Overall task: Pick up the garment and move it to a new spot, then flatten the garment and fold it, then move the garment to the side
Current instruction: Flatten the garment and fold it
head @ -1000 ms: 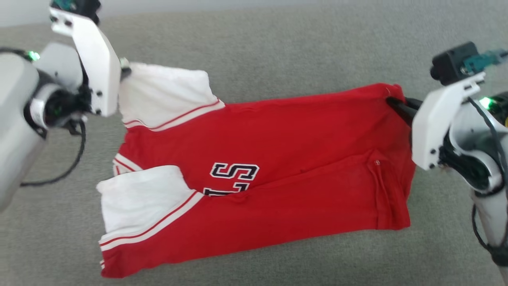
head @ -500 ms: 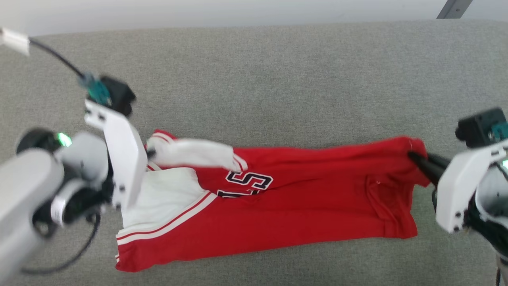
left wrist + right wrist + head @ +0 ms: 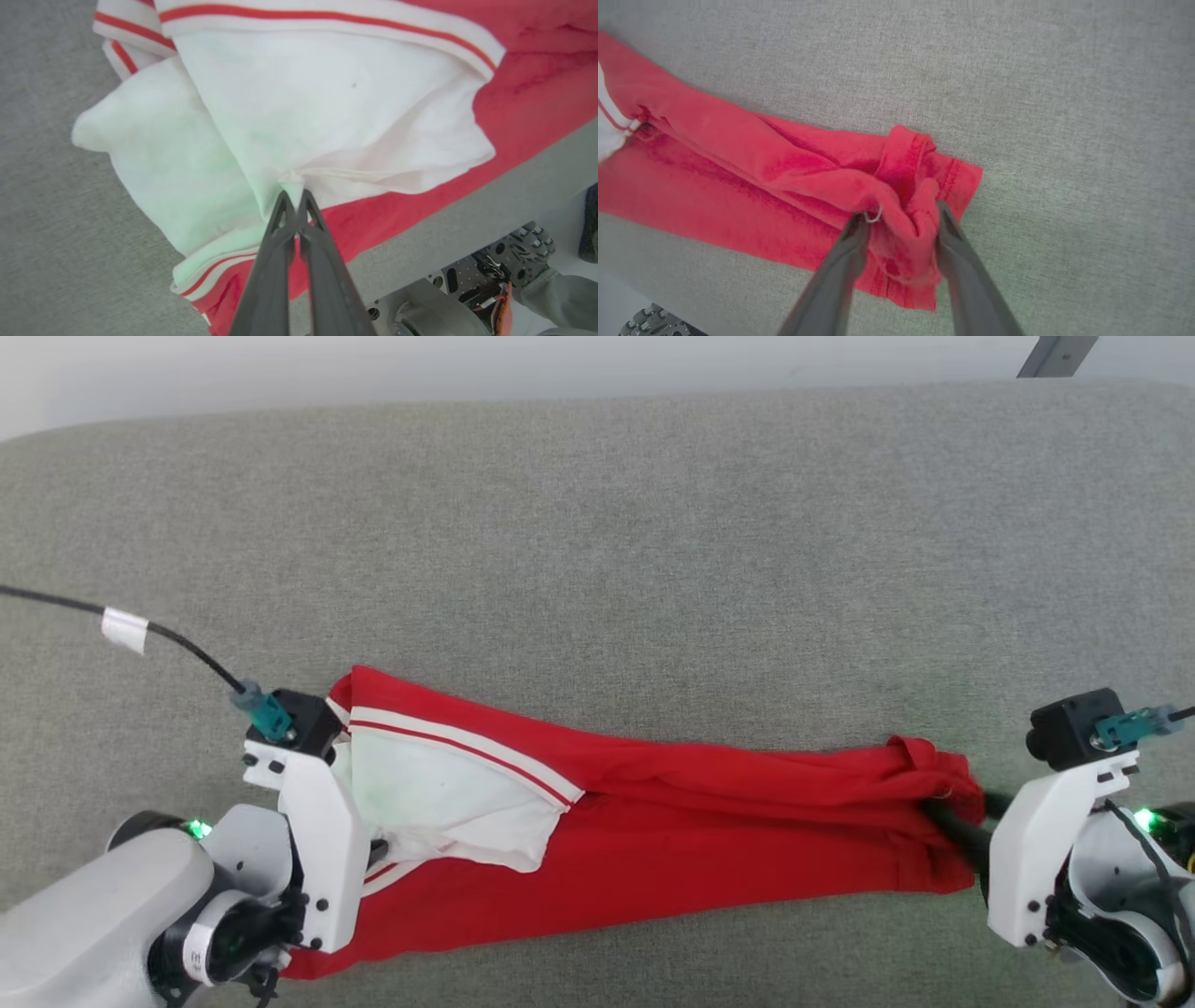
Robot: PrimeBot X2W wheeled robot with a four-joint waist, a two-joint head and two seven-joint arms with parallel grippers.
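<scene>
Crosswise on the grey cushion (image 3: 597, 523), the garment (image 3: 709, 859) lies folded into a narrow band near my edge.
Its long axis runs side to side: white sleeve (image 3: 439, 793) to my left, red hem (image 3: 952, 177) to my right. My left gripper (image 3: 292, 198) is pinched tight on sleeve cloth; my right gripper (image 3: 901, 212) stands parted, with the hem bunched between its fingers. A second ago the garment was spread wider with lettering showing; now that is folded under, and the right fingers, then clamped, have parted.

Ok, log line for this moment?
shirt: folded lengthwise on grey surface | left gripper: shut on white sleeve | right gripper: jaws apart around red hem
</scene>
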